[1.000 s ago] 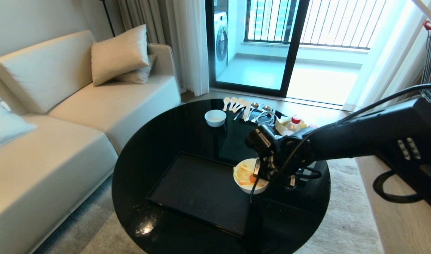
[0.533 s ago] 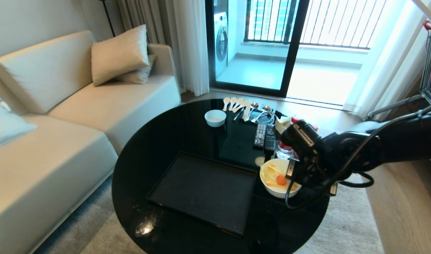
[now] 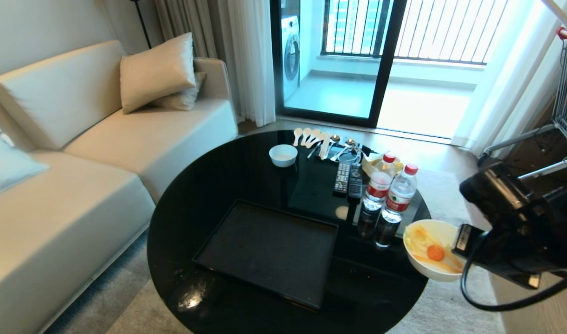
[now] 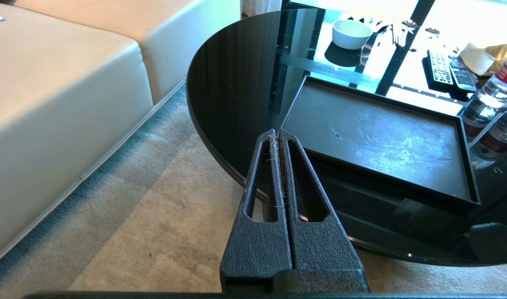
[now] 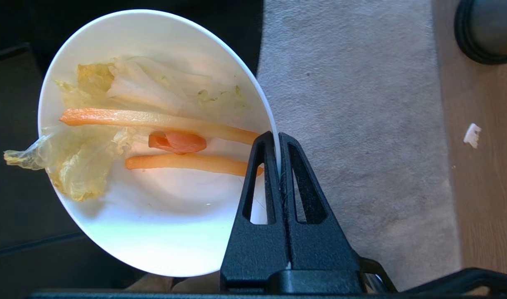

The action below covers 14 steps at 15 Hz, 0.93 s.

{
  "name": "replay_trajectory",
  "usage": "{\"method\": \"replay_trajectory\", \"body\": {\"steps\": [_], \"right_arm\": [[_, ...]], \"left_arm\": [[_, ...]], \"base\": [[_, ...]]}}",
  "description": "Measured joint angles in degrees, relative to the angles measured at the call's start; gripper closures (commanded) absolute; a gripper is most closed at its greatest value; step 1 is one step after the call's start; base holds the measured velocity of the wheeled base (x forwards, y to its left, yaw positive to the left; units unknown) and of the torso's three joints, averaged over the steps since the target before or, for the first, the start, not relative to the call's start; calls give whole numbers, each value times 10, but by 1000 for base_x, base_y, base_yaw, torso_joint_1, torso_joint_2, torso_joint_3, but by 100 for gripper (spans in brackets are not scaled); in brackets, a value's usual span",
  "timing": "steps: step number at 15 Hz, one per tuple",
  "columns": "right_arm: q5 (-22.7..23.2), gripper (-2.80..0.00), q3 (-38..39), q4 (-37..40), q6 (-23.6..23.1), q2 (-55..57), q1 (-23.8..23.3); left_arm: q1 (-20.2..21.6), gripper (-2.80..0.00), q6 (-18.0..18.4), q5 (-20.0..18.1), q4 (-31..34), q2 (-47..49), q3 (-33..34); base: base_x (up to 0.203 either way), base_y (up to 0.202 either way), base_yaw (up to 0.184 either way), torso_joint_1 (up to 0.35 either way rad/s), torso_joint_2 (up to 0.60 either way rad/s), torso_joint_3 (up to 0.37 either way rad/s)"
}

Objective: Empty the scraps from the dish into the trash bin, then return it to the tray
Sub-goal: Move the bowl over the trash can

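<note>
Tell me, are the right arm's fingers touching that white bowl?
Touching. In the right wrist view the right gripper has its fingers pinched on the dish rim, one inside, one outside.

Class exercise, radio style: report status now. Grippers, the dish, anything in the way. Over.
Right gripper shut on dish rim, dish off table's edge, scraps inside. Left gripper shut, empty, parked near tray. Bin partly in view past the carpet; path clear. Over.
</note>
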Motion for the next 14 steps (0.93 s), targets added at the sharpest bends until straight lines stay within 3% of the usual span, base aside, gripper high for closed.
{"method": "replay_trajectory", "body": {"steps": [6, 14], "right_arm": [[9, 0, 139, -4, -13, -143, -21], [65, 0, 206, 7, -14, -281, -22]], "left_arm": [[0, 0, 0, 0, 0, 0, 0], [0, 0, 0, 0, 0, 0, 0]], "base": [[0, 0, 0, 0, 0, 0], [0, 0, 0, 0, 0, 0]]}}
